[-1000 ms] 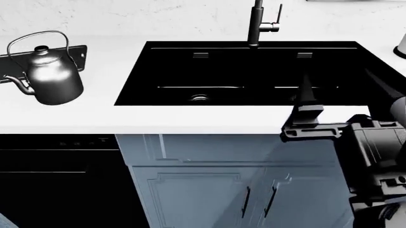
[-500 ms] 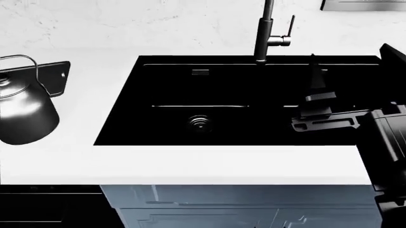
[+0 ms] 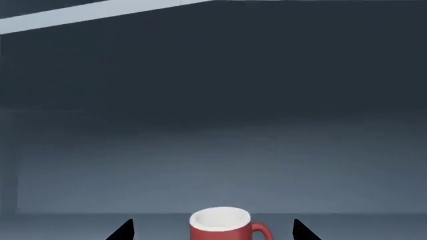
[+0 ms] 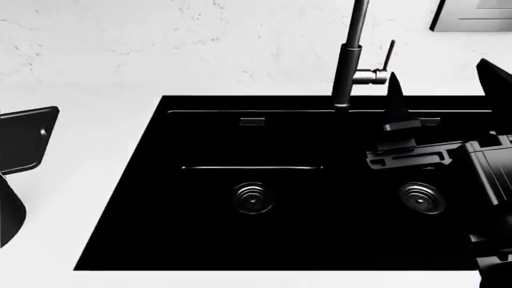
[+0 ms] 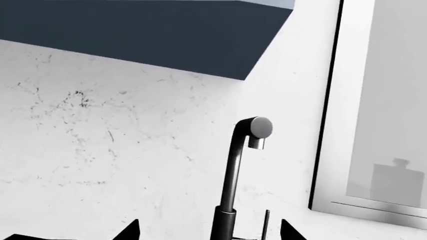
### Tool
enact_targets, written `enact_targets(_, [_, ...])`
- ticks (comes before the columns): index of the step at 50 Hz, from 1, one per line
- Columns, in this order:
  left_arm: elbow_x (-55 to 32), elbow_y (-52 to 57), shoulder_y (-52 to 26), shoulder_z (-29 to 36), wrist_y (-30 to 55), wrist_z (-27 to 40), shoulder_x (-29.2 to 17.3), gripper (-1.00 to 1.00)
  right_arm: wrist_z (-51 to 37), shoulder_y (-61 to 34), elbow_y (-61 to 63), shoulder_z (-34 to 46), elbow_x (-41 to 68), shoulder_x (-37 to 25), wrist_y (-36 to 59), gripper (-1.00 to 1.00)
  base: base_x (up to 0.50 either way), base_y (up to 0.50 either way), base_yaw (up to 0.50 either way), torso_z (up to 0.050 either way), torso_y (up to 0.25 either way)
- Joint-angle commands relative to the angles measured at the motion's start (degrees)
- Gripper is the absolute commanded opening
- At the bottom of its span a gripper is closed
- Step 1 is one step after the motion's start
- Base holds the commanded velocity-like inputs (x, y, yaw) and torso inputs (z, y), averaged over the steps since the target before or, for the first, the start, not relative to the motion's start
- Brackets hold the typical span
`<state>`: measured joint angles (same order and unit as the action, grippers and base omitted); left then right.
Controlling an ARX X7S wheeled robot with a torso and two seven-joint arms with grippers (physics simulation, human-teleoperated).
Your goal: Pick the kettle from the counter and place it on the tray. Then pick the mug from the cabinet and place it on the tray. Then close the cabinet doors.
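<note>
The head view looks steeply down, close over the black double-basin sink [image 4: 264, 192]. The right wrist view faces the wall, sharing the dark curved tap [image 5: 235, 175]. The left wrist view faces a cabinet interior.

A smooth, plain white finish is shown by the counter [image 4: 104, 198], while the sink [image 4: 264, 240] set into it is rendered deep black, with ribbed metallic drains [image 4: 253, 197]. The faucet [image 4: 352, 60] is seen as dark brushed metal with a dull sheen. The backsplash wall [image 5: 100, 150] is given a faintly veined, marble-like white. The mug [image 3: 220, 227] is finished in smooth red with a white inside, ceramic-looking. The cabinet interior [image 3: 213, 100] appears matt blue-grey.
</note>
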<state>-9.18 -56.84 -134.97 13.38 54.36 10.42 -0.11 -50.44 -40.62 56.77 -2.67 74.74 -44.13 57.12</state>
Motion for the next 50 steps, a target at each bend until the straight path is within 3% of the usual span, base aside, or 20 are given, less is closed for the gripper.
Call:
enact_targets(1, [1.09, -0.93, 0.0, -0.06, -0.66, -0.54, -0.07, 1.0, 0.37, 0.74, 0.0, 0.38, -0.81, -0.13, -0.58, 1.0, 0.5, 0.0, 0.0, 0.0, 0.0])
enact_targets(15, [7.13, -1.52, 0.0, -3.81, -1.02, -2.39, -0.12, 1.0, -0.34, -0.17, -0.25, 1.72, -1.32, 0.1, -0.54, 1.0, 0.49, 0.0, 0.0, 0.0, 0.001])
enact_targets(29, [5.03, -17.13, 0.73, -3.18, -1.08, -0.28, -0.09, 1.0, 1.46, 1.48, 0.2, 3.9, -5.61, 0.92, -1.42, 1.0, 0.0, 0.0, 0.0, 0.0, 0.001])
enact_targets(39, [3.25, -9.02, 9.27, -0.25, 6.02, -2.4, -0.94, 1.0, 2.31, 2.25, -0.09, 5.2, -7.67, 1.29, -2.16, 1.0, 0.0, 0.0, 0.0, 0.0, 0.0])
enact_targets(40, [3.15, -8.67, 9.57, -0.12, 6.18, -2.38, -1.0, -1.0, 2.46, 2.41, -0.18, 5.3, -7.91, 1.3, -2.27, 1.0, 0.0, 0.0, 0.0, 0.0, 0.0])
enact_targets(50, [1.86, -6.71, 10.6, -0.03, 6.78, -1.78, -1.54, -1.0, 3.08, 3.39, -0.29, 5.7, -9.09, 1.12, -3.3, 1.0, 0.0, 0.0, 0.0, 0.0, 0.0])
